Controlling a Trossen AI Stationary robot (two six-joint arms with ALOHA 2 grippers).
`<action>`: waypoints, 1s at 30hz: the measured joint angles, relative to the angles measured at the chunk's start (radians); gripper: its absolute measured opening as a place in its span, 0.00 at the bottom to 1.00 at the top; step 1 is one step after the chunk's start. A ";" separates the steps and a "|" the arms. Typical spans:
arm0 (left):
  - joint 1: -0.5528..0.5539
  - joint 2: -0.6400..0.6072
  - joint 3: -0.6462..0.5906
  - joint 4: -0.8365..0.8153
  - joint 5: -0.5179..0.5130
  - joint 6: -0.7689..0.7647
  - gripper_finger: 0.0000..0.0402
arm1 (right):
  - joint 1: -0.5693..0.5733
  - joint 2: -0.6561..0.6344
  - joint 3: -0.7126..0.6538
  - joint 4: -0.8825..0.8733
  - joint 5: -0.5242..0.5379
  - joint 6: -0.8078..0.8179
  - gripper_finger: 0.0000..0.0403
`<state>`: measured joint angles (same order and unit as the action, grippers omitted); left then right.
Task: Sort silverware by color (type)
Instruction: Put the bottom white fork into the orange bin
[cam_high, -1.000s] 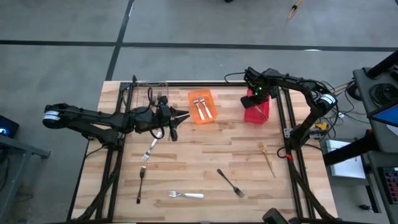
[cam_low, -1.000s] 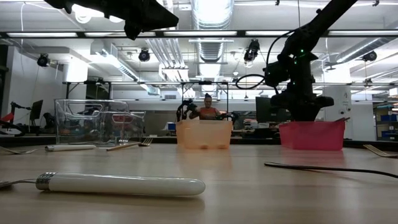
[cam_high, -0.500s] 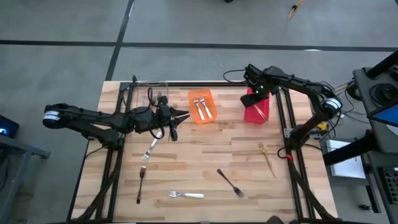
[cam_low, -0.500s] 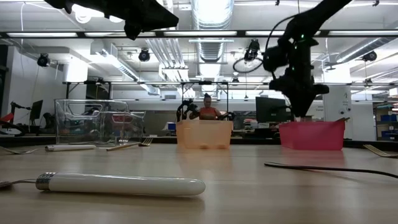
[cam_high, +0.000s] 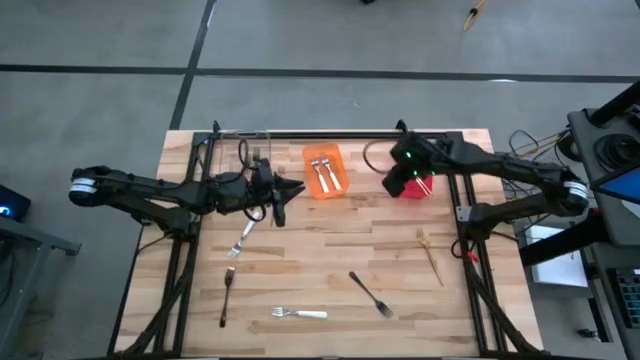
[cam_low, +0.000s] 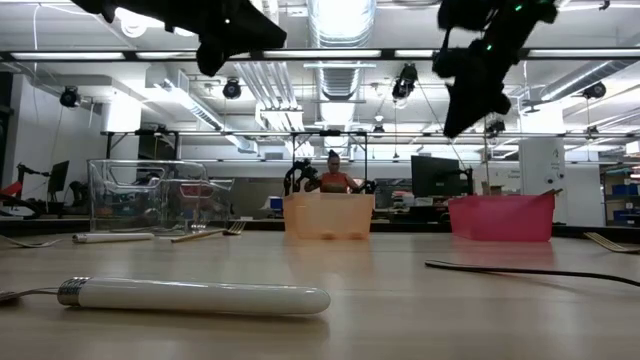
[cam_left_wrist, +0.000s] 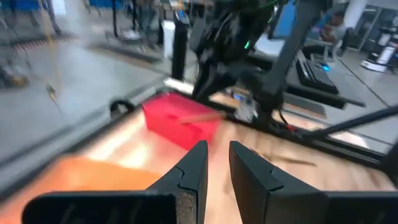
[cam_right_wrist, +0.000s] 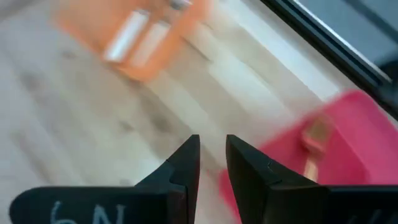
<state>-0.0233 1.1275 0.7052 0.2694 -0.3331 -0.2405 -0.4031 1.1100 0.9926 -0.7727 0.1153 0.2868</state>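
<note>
- Light butcher-block wooden table (cam_high: 330, 250) with a black frame running along its edges.
- Three bins along the far edge: clear bin (cam_high: 245, 150), orange bin (cam_high: 323, 171), red bin (cam_high: 413, 182).
- Loose on the wood: a white-handled fork (cam_high: 299, 314) at the near edge, a dark fork (cam_high: 371, 294) just right of it, another dark fork (cam_high: 226, 296) over on the left.
- A silver fork (cam_high: 241, 240) sits nearer the clear bin.
- A gold fork (cam_high: 429, 254) lies on the right side.
</note>
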 joint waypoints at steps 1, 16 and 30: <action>-0.004 0.000 0.000 -0.020 0.013 -0.024 0.12 | 0.029 -0.025 -0.019 0.028 0.000 -0.002 0.17; -0.144 0.085 0.000 -0.151 0.116 -0.404 0.12 | 0.342 -0.190 -0.231 0.312 0.027 -0.010 0.16; -0.333 0.239 0.000 -0.152 0.144 -0.641 0.12 | 0.555 -0.083 -0.232 0.450 0.026 0.013 0.16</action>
<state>-0.3565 1.3667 0.7055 0.1171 -0.1887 -0.8818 0.1518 1.0272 0.7605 -0.3227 0.1418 0.2995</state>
